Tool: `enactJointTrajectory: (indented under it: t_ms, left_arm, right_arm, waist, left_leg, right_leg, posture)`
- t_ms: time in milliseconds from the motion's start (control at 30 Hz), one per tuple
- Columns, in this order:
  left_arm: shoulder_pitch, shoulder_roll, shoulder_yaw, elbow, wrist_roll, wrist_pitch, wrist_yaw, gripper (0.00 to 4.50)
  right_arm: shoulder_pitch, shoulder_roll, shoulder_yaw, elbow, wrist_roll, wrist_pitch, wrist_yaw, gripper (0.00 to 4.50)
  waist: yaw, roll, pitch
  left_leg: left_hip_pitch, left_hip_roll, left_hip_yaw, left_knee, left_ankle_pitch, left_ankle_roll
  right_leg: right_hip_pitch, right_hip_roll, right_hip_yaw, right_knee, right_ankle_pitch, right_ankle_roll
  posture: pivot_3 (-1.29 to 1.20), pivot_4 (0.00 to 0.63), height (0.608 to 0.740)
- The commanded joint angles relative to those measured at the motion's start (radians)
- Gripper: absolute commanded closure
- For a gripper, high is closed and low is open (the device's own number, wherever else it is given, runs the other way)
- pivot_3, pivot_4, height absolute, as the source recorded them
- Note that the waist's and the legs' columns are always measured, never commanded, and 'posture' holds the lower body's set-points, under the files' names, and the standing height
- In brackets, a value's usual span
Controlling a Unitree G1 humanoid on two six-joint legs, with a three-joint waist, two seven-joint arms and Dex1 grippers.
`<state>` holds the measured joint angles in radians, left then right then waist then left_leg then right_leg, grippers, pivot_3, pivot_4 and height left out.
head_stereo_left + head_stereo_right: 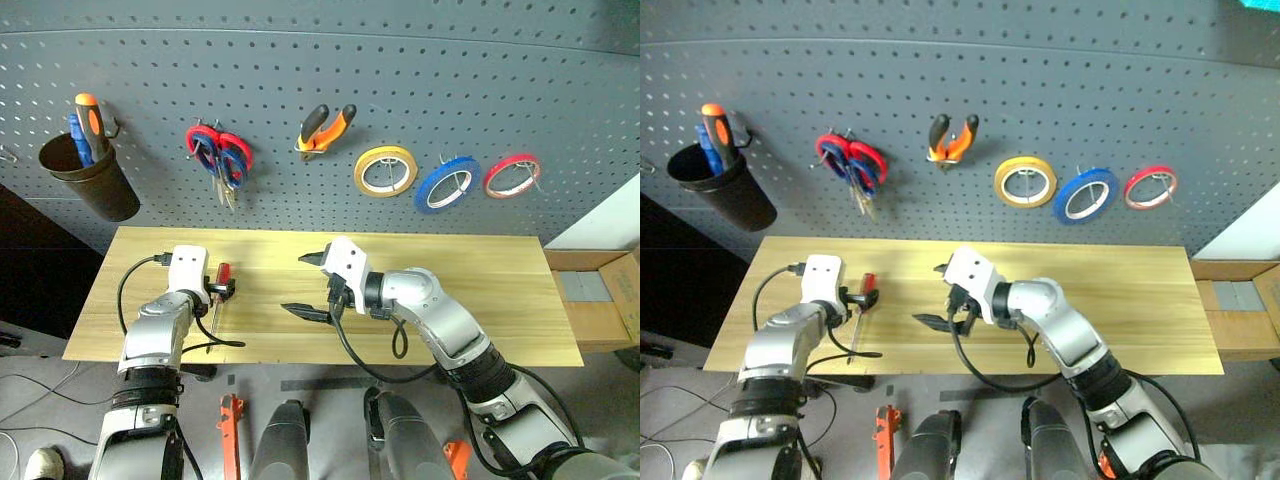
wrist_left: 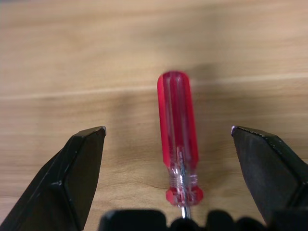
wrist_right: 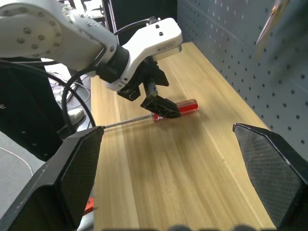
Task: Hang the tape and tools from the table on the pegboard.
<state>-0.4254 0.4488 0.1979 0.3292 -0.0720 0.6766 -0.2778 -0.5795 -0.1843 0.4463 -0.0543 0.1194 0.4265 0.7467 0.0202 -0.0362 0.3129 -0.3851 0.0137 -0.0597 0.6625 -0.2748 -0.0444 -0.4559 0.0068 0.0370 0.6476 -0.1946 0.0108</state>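
Left gripper (image 2: 168,139) spread wide over the red-handled screwdriver (image 2: 177,137).
Left wrist view: handle between its fingers, untouched, on the pale wooden table (image 1: 480,290). Right gripper (image 1: 308,284) hangs unclenched, empty, beside it; the pegboard (image 1: 400,70) stands behind.

My workshop bench: a dark grey pegboard (image 1: 300,80) hung with scissors (image 1: 222,160), pliers (image 1: 325,128) and rolls of tape (image 1: 447,184), a black cup (image 1: 95,180) of screwdrivers at its left edge, above a plain wooden table (image 1: 480,300).

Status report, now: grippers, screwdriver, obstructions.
Left gripper open, fingers either side of the red-handled screwdriver, not gripping. Right gripper open, empty, over the table. Screwdriver flat on table. Nothing in the way.
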Motion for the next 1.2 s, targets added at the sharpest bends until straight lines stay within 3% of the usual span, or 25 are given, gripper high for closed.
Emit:
enactJointTrajectory:
  t_ms: [33,133,233,533,733,900,1000,1200]
  left_arm:
    - [-0.02,0.026,-0.02,0.024,0.006,0.013,-0.016,0.02]
    - [-0.033,0.025,-0.03,0.046,0.001,0.027,-0.025,0.02]
    - [-0.046,0.021,-0.034,0.056,-0.002,0.027,-0.025,0.6]
    - [-0.074,0.028,-0.033,0.09,0.0,0.009,-0.02,3.67]
    - [-0.042,0.033,-0.023,0.028,-0.006,0.025,-0.016,3.69]
    - [0.187,0.066,-0.065,-0.374,0.044,0.009,-0.009,3.69]
    - [0.358,0.032,-0.042,-0.68,0.158,-0.11,0.128,3.69]
    - [0.386,0.034,0.033,-0.862,0.339,-0.245,0.316,3.69]
  right_arm:
    - [-0.009,0.002,-0.009,-0.033,0.0,0.008,0.002,0.0]
    - [0.003,-0.011,-0.007,-0.047,-0.007,0.011,0.003,0.0]
    - [0.008,-0.021,-0.003,-0.057,-0.018,0.003,0.005,0.0]
    - [0.003,-0.016,-0.008,-0.051,-0.022,0.001,-0.007,0.0]
    - [-0.001,-0.02,-0.008,-0.044,-0.025,-0.017,-0.001,0.0]
    - [0.043,0.01,-0.1,-0.15,0.163,0.071,0.061,0.0]
    - [0.093,0.069,-0.165,-0.211,0.286,0.055,0.062,0.0]
    - [0.064,0.209,-0.212,-0.198,0.339,0.018,-0.028,0.0]
  waist:
    - [-0.001,0.0,0.007]
    - [-0.005,0.0,0.015]
    - [-0.006,0.0,0.017]
    - [-0.021,-0.001,0.018]
    - [-0.021,-0.001,0.018]
    - [-0.023,-0.002,0.017]
    - [-0.009,-0.005,0.013]
    - [0.027,-0.007,-0.001]
  left_leg:
    - [0.0,0.0,0.0,0.0,0.0,0.0]
    - [0.0,0.0,-0.001,0.0,0.0,0.0]
    - [-0.001,0.0,-0.001,0.0,0.0,0.0]
    - [-0.001,0.0,-0.001,0.0,0.0,0.0]
    - [-0.001,0.0,-0.002,0.0,0.0,-0.001]
    - [-0.004,0.006,-0.007,-0.001,-0.001,-0.003]
    - [-0.012,0.006,-0.013,0.0,0.0,-0.006]
    - [-0.015,0.002,-0.019,-0.001,0.002,-0.013]
  right_leg:
    - [0.0,0.0,0.0,0.0,0.0,0.0]
    - [0.0,0.0,0.0,0.0,0.0,0.0]
    - [0.0,0.0,-0.001,0.0,-0.001,0.001]
    - [0.0,0.0,0.0,-0.001,-0.002,0.004]
    - [0.0,-0.001,-0.001,-0.001,-0.002,0.004]
    - [-0.002,-0.004,0.001,-0.001,0.0,0.0]
    - [-0.005,-0.004,-0.007,-0.004,0.0,0.0]
    - [-0.006,-0.009,-0.017,-0.004,0.0,-0.001]
  posture:
    - [0.11,0.375,0.74]
    - [0.1,0.377,0.74]
    - [0.09,0.375,0.74]
    - [0.1,0.361,0.74]
    - [0.12,0.332,0.74]
    - [0.15,0.296,0.74]
    - [0.19,0.258,0.74]
    - [0.25,0.19,0.74]
